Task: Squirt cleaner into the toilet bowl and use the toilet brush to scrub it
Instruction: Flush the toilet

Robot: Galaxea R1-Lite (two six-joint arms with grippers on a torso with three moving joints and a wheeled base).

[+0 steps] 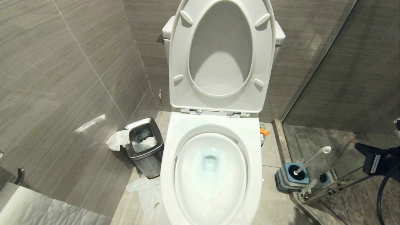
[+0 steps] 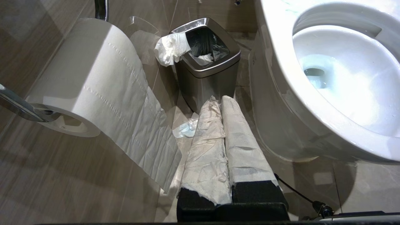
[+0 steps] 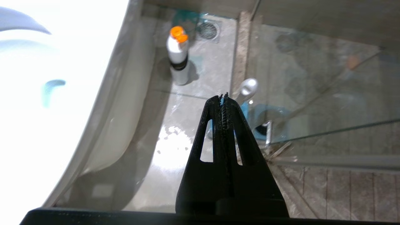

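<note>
Right gripper (image 3: 223,97) pressed together, empty, above the toilet brush (image 1: 313,158) standing in its holder (image 1: 293,177) right of the toilet bowl (image 1: 210,175); left gripper (image 2: 220,100), paper-wrapped, pressed together near the bin (image 2: 207,67). Only the right wrist view shows the whole orange-capped bottle (image 3: 178,56); seat raised behind.

A steel bin (image 2: 206,78) with a black liner stands on the tiled floor just beyond the tips of the left pincer (image 2: 218,100), with crumpled white tissue (image 2: 170,48) draped over its rim. A toilet roll (image 2: 84,78) on a chrome holder hangs on the wall side of that pincer, its loose tail trailing down. A tissue scrap (image 2: 187,128) lies on the floor beside it. Just past the right pincer (image 3: 223,97) sits a blue-and-grey brush holder (image 3: 265,120), partly hidden behind it, against a glass partition (image 3: 328,93). A floor drain (image 3: 207,30) lies farther ahead.
</note>
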